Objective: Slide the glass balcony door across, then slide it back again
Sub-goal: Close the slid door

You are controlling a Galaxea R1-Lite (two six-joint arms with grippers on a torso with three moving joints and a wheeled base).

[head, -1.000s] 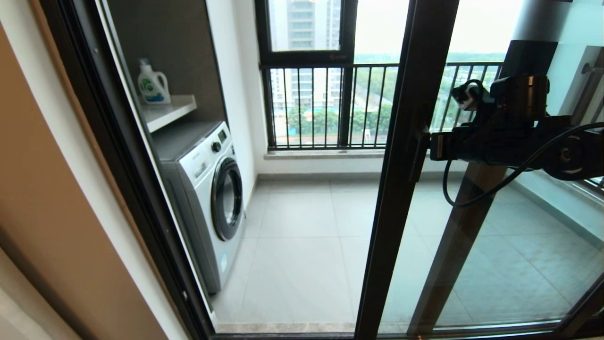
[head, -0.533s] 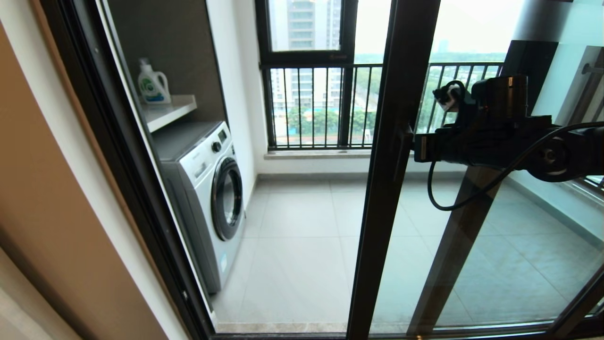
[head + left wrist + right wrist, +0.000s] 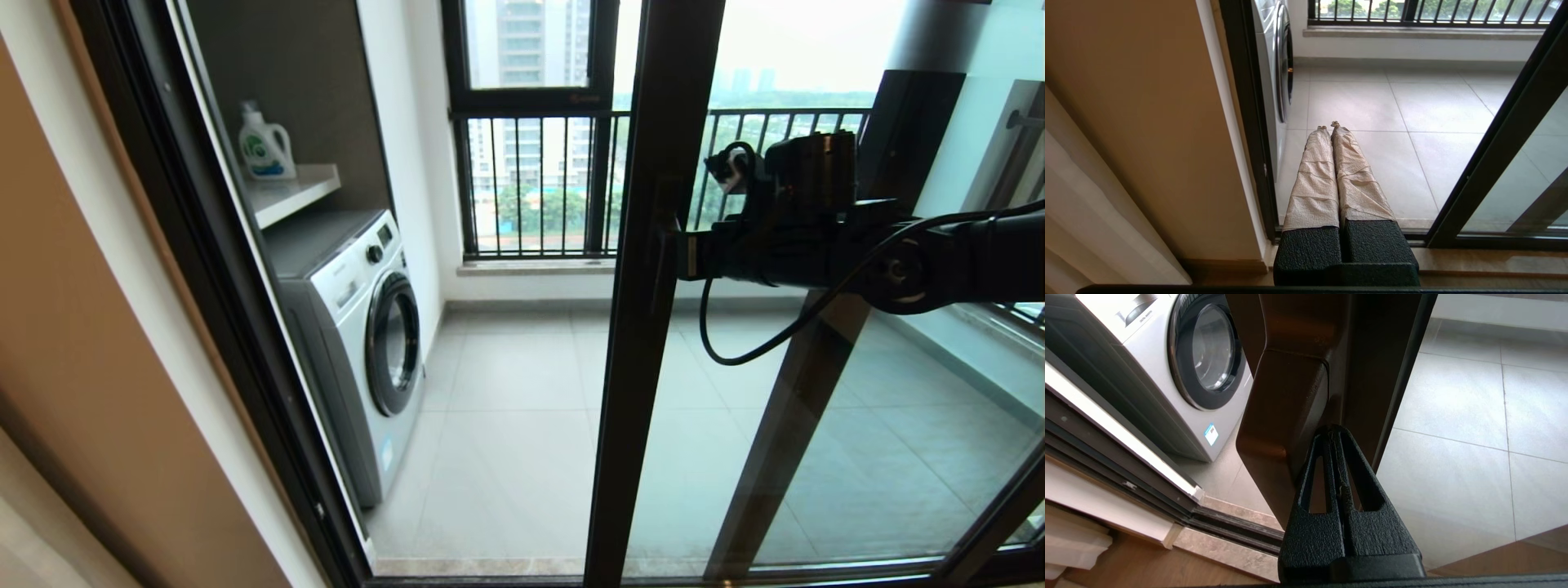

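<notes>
The glass balcony door [image 3: 645, 343] stands partway across the opening, its dark brown frame upright near the middle of the head view. My right gripper [image 3: 682, 255] reaches in from the right at handle height. In the right wrist view the right gripper [image 3: 1334, 430] is shut, with nothing between its fingers, its tips wedged in the gap between the bar handle [image 3: 1286, 416] and the door frame [image 3: 1372, 375]. My left gripper [image 3: 1329, 124], wrapped in beige tape, is shut and hangs low before the open doorway, apart from the door's frame [image 3: 1502, 151].
On the balcony, a washing machine [image 3: 359, 327] stands at the left under a shelf with a detergent bottle [image 3: 265, 147]. A railed window [image 3: 531, 180] closes the far side. The fixed jamb [image 3: 229, 286] and floor track [image 3: 1237, 528] bound the opening.
The door has slid left, narrowing the opening, and my right arm has moved left with it at the handle. The left arm shows no earlier view.
</notes>
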